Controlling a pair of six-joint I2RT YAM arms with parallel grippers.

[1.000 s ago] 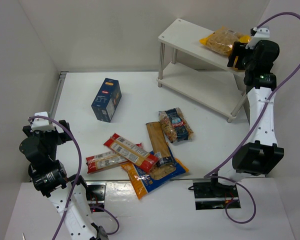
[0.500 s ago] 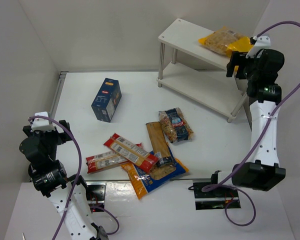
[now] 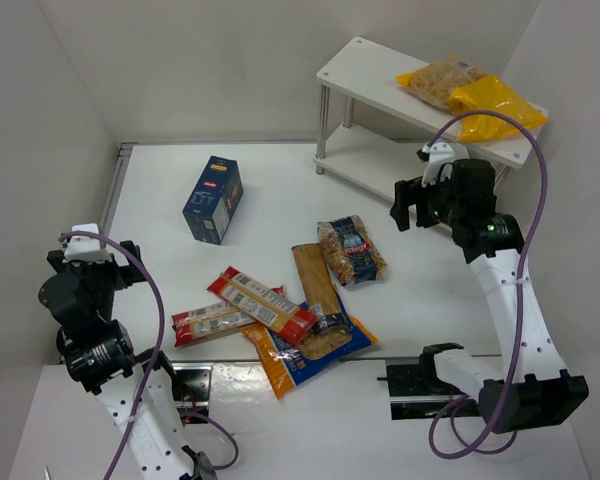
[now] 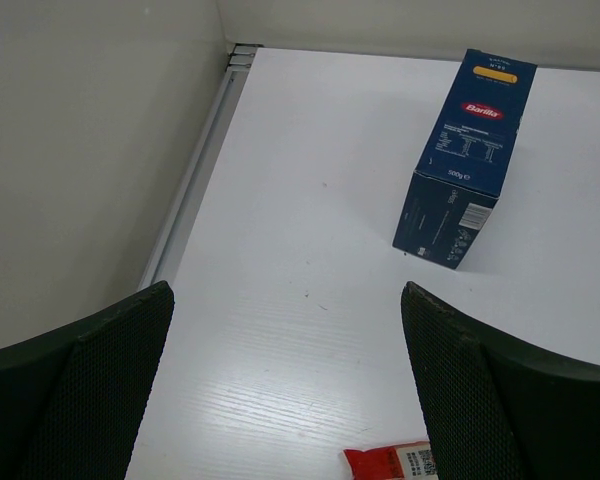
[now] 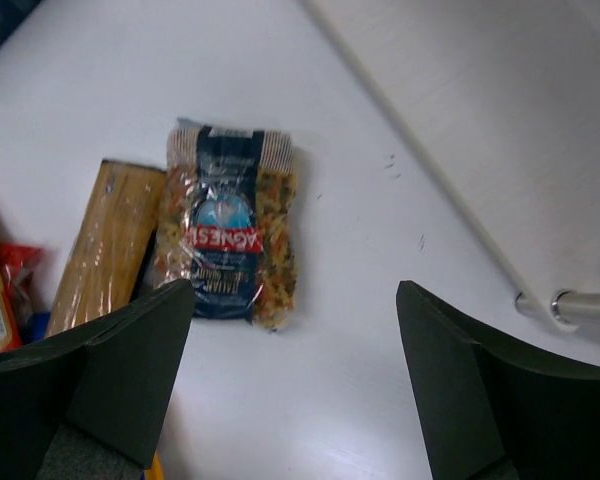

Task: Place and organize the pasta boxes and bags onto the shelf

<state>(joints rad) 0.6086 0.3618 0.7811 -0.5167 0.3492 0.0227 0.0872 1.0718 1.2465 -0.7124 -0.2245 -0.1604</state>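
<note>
- Right gripper point(image 3: 413, 207) point(image 5: 280, 400): jaws wide, empty. Hangs over the table point(image 3: 280, 180), in front of the shelf's lower tier.
- Small bag point(image 5: 232, 240) point(image 3: 351, 250), blue label: flat on the table, below and left of the right gripper, clear of both fingers.
- Tan spaghetti pack point(image 5: 105, 245) point(image 3: 315, 290): just left of the small bag, its near end on the pile.
- Shelf point(image 3: 365, 70) point(image 5: 500, 120): white, two tiers, far right corner.
- Yellow bag point(image 3: 490, 100): lying on the shelf's top tier, right end.
- Pile, table centre: two red-and-white packs point(image 3: 262, 305), crossed, over an orange-and-blue bag point(image 3: 280, 375).
- Left gripper point(image 4: 285, 400) point(image 3: 120, 265): jaws wide, empty. Held above the table's left edge.
- Blue box point(image 4: 472, 155) point(image 3: 213, 199): lying on the table, far left, well apart from pile and shelf.
- Red pack end point(image 4: 390, 462): just beside the left gripper's right finger, in wrist view.
</note>
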